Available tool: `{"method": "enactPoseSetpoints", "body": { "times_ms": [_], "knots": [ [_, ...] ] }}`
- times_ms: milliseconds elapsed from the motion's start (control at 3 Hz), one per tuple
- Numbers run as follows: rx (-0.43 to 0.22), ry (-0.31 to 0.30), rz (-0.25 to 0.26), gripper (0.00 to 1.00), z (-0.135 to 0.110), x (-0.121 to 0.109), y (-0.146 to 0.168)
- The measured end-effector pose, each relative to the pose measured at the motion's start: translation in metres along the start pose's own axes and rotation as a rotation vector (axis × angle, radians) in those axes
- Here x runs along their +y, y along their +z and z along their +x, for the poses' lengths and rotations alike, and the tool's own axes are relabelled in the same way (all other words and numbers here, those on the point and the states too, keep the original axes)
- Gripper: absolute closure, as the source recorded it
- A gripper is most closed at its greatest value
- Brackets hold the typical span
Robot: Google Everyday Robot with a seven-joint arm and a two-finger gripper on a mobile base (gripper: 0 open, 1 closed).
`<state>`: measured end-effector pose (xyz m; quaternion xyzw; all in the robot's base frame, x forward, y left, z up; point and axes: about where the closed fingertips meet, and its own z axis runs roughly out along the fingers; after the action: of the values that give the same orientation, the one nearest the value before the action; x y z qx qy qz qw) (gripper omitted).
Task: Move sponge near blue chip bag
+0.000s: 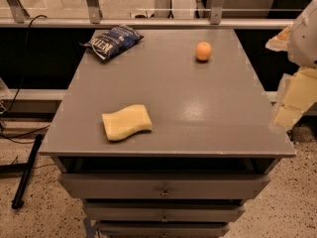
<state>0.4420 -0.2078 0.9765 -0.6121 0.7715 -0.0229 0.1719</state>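
The pale yellow sponge [127, 122] lies flat on the grey cabinet top [198, 108], near its front left. The dark blue chip bag [113, 41] with white lettering lies at the back left corner, well apart from the sponge. My gripper [295, 99] hangs at the far right of the camera view, beside the cabinet's right edge, far from both the sponge and the bag. It holds nothing that I can see.
A small round orange fruit [203, 51] sits at the back right of the top. Drawers [163, 186] run below the front edge. A metal rail [148, 21] crosses behind the cabinet. Cables and a black bar [25, 172] lie on the floor to the left.
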Motion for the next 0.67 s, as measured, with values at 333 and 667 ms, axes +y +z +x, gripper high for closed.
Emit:
{"method": "enactPoseSetpoints", "body": {
  "times_ms": [333, 667],
  "knots": [
    [-0.108, -0.037, -0.034, 0.00, -0.045, 0.013, 0.023],
    [-0.214, -0.094, -0.097, 0.00, -0.102, 0.034, 0.059]
  ]
}}
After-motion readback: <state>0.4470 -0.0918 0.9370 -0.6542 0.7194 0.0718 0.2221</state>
